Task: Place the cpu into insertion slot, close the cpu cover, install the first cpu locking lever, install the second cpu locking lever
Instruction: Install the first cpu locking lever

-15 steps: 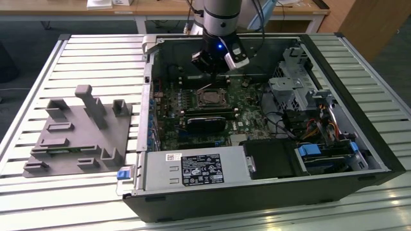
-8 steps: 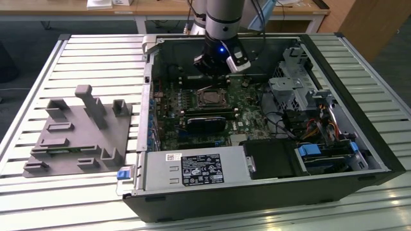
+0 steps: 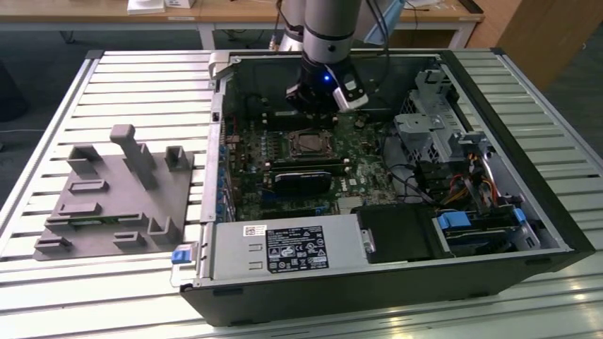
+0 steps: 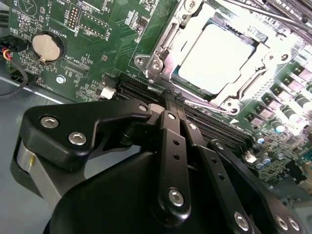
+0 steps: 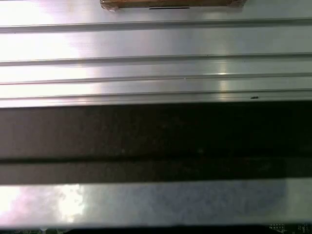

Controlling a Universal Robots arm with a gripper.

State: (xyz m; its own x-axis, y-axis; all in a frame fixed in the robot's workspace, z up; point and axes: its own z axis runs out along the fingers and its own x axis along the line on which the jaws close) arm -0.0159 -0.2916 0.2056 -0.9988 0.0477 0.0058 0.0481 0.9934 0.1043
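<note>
1. Sitting in the insertion slot (image 4: 219, 63), the cpu (image 4: 217, 58) shows through the cpu cover (image 4: 165, 44).
2. Gripper (image 4: 170, 109) fingers press together, seemingly empty; their tips are hard to see.

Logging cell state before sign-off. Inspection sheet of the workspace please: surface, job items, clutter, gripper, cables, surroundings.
Surface: slatted metal table; open computer case lying on it.
Job's things: cpu sits in the insertion slot; cpu cover lies closed around it, chip top showing through the window. Lever state cannot be told.
Clutter: grey fixture block on the table at the exterior view's left.
Gripper: gripper shut, holding nothing, beside the socket above the memory slots.
Cables: bundled wires inside the case, exterior view's right.
Surroundings: wooden desks behind.
</note>
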